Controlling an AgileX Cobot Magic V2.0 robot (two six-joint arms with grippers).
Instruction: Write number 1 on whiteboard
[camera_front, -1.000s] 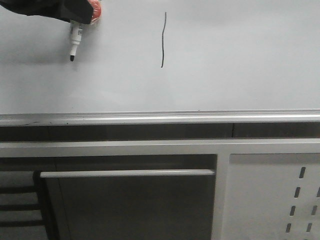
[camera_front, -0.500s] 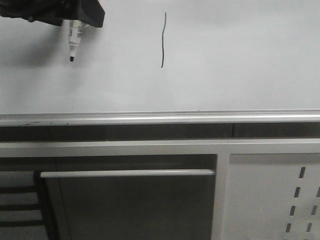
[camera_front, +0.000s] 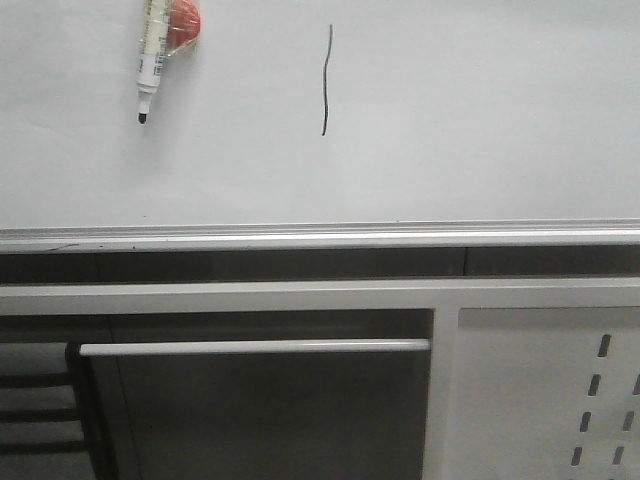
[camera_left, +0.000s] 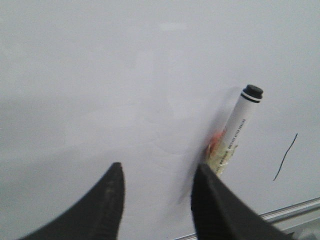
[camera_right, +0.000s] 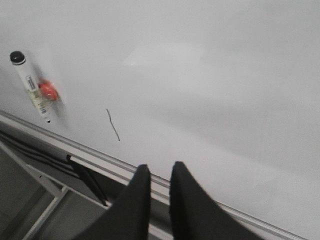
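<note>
On the far left of the whiteboard in my front view, the marker lies alone with its black tip pointing toward the silver bottom rail, an orange-red blob pressed against its upper barrel. No arm shows in that view. My left gripper appears only in its own wrist camera: jaws spread apart with nothing between them, the marker just beside the one finger but not in its grasp, so I read it as released. Moving right, the number 1 stands as a thin, slightly wavy black stroke near the middle of the board, well apart from the marker. I judge the writing done and the pen set down; what remains, at most, is pulling the arms clear. Further right the board carries no other mark that I can see. My right gripper hovers off the board near the rail, its fingers nearly together with a narrow slit between them and nothing held; I would call it closed and empty. Below the rail sit a grey frame with a horizontal bar and, at the right, a perforated panel. Nothing stands in the way of a retreat that I can make out.
</note>
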